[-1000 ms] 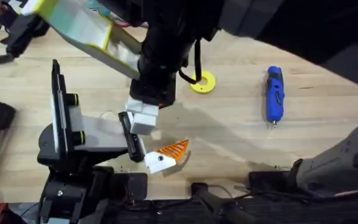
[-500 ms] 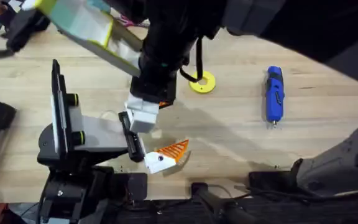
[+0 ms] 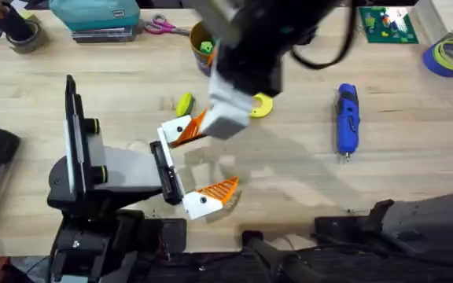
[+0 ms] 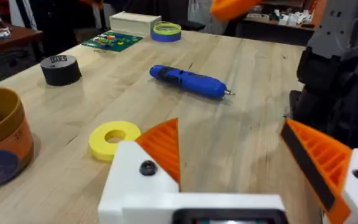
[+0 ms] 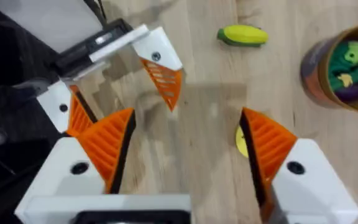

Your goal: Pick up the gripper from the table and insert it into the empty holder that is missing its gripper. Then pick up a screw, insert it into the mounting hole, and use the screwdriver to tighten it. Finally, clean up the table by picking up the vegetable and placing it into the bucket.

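Lifted from the holder [image 3: 171, 130] since a second ago, the right gripper [image 5: 185, 146] hovers open; the left gripper [image 4: 253, 162] is open too. Small yellow vegetable [image 3: 184, 104] with green end lies at the bucket's [image 3: 201, 41] six o'clock

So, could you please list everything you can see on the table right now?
screwdriver: one, blue, right side
ring: one, yellow, centre, partly under the right arm
vegetable: one, yellow-green, left of ring
bucket: one, orange-brown, far centre, toys inside
blue tape: one, far right corner
black tape: one, between bucket and board
box: one, teal, far left
scissors: one, pink-handled, beside box
board: one, green, far right
left jaws: white, orange pads, open
right jaws: same colours, open
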Tool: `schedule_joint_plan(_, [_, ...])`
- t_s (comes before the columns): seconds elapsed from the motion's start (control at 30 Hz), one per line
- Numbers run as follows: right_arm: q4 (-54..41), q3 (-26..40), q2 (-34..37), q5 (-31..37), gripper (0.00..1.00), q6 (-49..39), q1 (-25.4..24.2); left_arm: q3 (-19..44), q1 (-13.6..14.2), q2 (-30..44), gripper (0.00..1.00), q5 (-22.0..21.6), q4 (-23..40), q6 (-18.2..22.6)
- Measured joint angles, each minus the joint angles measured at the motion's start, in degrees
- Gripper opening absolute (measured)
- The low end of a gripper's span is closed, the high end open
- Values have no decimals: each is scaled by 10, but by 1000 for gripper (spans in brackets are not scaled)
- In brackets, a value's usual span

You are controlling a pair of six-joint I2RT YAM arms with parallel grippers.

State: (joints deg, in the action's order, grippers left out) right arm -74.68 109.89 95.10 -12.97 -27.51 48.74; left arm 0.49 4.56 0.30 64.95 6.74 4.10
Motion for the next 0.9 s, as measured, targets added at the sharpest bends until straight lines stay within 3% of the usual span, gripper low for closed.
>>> schedule_joint_plan(0.33, [-5, -51, -67, -63, 996, -39, -69, 0, 0, 0, 986, 0, 0, 0])
schedule_joint_plan(0.9, [142, -313, -244, -189, 997, -59, -143, 0, 0, 0, 986, 0, 0, 0])
